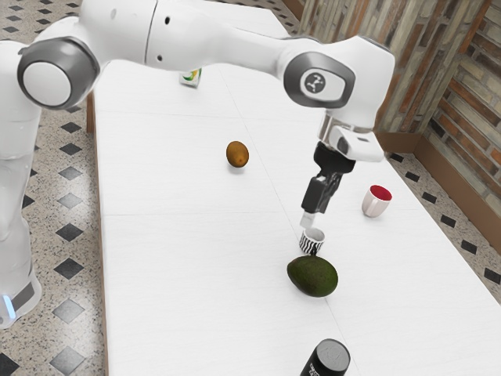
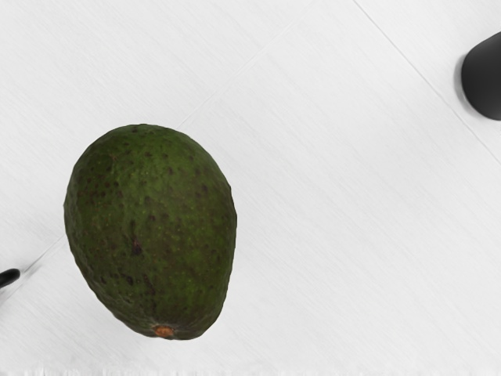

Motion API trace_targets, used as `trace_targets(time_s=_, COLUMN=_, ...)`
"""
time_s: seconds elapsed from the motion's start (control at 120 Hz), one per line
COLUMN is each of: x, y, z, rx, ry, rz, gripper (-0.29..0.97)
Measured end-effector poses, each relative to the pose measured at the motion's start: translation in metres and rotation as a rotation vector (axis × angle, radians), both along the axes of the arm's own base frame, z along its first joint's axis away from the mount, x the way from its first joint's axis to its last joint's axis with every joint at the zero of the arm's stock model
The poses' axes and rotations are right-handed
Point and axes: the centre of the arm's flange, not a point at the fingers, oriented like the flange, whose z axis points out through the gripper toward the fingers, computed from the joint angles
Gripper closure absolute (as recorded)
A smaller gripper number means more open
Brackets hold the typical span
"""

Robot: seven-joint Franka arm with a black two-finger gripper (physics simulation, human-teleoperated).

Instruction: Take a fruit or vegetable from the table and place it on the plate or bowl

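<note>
A dark green avocado (image 1: 312, 276) lies on the white table (image 1: 180, 258) near its front. In the wrist view the avocado (image 2: 150, 231) sits just under my hand, stem end toward the lower edge. My gripper (image 1: 308, 222) hangs tilted a little above and behind the avocado, right over a small black-and-white striped cup (image 1: 311, 242), and touches neither. It is seen edge-on. A brown kiwi-like fruit (image 1: 238, 153) rests farther back on the table, apart from the gripper.
A white cup with a red inside (image 1: 377, 201) stands toward the exterior view's right. A black can (image 1: 327, 359) (image 2: 483, 76) stands at the front edge, close to the avocado. A small carton (image 1: 190, 77) sits at the back.
</note>
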Motion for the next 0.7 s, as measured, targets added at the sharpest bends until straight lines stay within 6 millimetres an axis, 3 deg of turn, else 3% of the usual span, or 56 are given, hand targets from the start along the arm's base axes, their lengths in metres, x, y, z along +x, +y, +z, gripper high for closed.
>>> trace_targets(time_s=0.258, x=0.002, y=0.008, z=-0.006, rx=-0.016, ry=0.011, rz=0.004, gripper=0.00)
trace_targets(time_s=0.375, x=0.006, y=0.024, z=-0.015, rx=-0.005, ry=0.032, rz=0.026, gripper=0.00)
trace_targets(time_s=0.542, x=0.019, y=0.018, z=0.005, rx=-0.025, ry=-0.017, rz=0.013, gripper=0.00)
trace_targets(time_s=0.7, x=0.022, y=0.013, z=0.008, rx=-0.031, ry=-0.025, rz=0.000, gripper=0.00)
